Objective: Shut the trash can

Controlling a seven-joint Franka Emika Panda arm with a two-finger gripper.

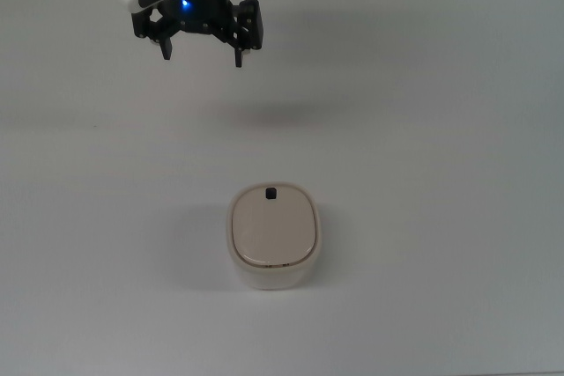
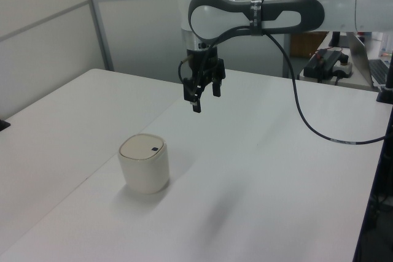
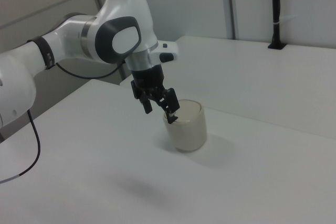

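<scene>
The trash can (image 1: 273, 237) stands on a plain white table (image 1: 441, 173), its flat lid level and shut. The gripper (image 1: 202, 51) hangs in the air well apart from the can, fingers spread wide and holding nothing. Pale partition walls (image 2: 49, 35) rise beyond the table.

The trash can (image 1: 272, 237) looked like smooth cream plastic with a soft, matt sheen. Under it the table (image 1: 423, 173) was a plain white matt surface. Well above the trash can, the gripper (image 1: 202, 47) was dull black, its arm (image 2: 319, 4) glossy white plastic.
</scene>
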